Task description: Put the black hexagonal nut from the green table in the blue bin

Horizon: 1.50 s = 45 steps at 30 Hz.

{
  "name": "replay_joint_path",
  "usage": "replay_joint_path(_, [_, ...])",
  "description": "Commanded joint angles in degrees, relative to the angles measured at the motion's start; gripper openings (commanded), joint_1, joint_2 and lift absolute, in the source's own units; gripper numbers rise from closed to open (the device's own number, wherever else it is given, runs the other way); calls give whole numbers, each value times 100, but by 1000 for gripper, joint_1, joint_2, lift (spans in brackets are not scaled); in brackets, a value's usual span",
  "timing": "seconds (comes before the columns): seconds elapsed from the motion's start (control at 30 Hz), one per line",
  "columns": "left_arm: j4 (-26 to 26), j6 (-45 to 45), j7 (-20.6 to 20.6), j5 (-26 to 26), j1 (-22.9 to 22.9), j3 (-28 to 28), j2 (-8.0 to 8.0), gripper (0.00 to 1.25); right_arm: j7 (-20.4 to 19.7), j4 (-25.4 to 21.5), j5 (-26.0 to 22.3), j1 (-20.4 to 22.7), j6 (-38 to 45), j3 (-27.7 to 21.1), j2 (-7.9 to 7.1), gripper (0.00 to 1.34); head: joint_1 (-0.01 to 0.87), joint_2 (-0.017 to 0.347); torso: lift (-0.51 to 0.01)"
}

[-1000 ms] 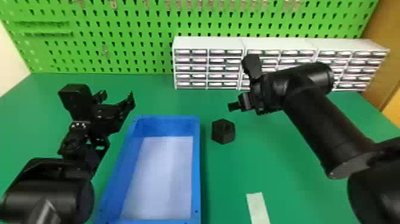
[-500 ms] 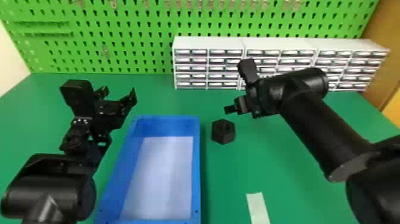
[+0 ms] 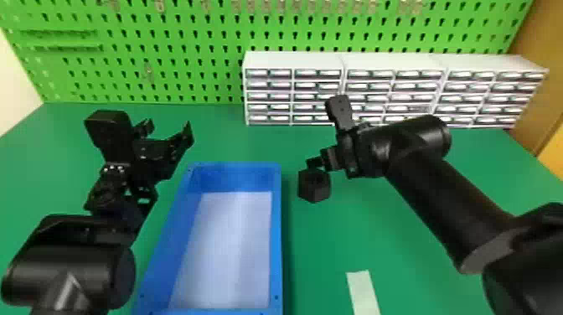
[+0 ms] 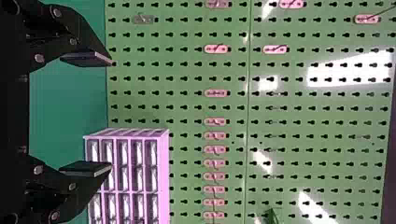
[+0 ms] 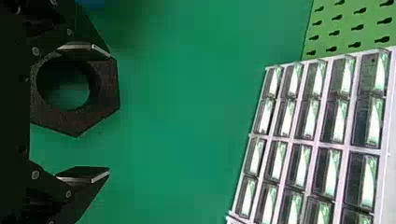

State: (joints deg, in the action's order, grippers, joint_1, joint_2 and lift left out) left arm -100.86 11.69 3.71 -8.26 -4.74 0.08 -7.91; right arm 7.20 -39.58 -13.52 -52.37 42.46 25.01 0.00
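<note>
Nut [image 3: 314, 185] is found lying flat on the green table [image 3: 360, 226], its hole turned upward, just beside the bin [image 3: 276, 234] on the robot's right, near the far end of that long wall. So little sideways carry is needed, though the wall must be cleared by a lift first.

The right gripper [image 5: 109, 112] is held low over the nut with its fingers spread, and nothing is clasped. The approach seems to have been chosen from above so that the nut can be taken by its outer sides. In the right wrist view, however, the nut's edge is overlapped by the bin-side finger [image 5: 100, 50], while a gap is left before the other finger [image 5: 84, 174]. Whether the nut is touched by the near one cannot be told.

A small shift toward the bin is probably called for, so that the nut is centred before the fingers are lowered around it and closed. If they were brought down as they are, the nut might be pressed on or tipped. Flat opposite sides would give the surest grip; on corners, it might be twisted.

The left gripper [image 4: 111, 114], empty and opened, is kept over the table on the bin's other side, presumably so that the bin's opening is left free for the drop.
</note>
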Motion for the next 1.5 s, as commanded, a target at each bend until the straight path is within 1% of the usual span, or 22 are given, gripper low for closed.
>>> replay_joint_path(0.0, [-13,0,7,0,-9,0,0,789,1,126,-27,34,-159,92,5,940,686,52,-97])
replay_joint_path(0.43, [-22,0,16,0,-27,-8,0,789,-157,495,-36,87,-590,144,5,939,686,52,-97])
replay_joint_path(0.83, [-31,0,16,0,-35,-8,0,789,-254,680,-1,140,-818,118,5,939,686,52,-97])
replay_joint_path(1.2, [-31,0,24,18,-44,-8,0,789,-386,715,-1,149,-827,153,5,936,686,52,-97])
replay_joint_path(1.33, [-31,0,24,26,-35,-8,0,787,-535,715,-133,157,-801,188,5,933,686,52,-97])
replay_joint_path(1.47, [-31,0,24,35,-35,0,0,787,-561,715,-194,157,-748,215,5,927,686,52,-97])
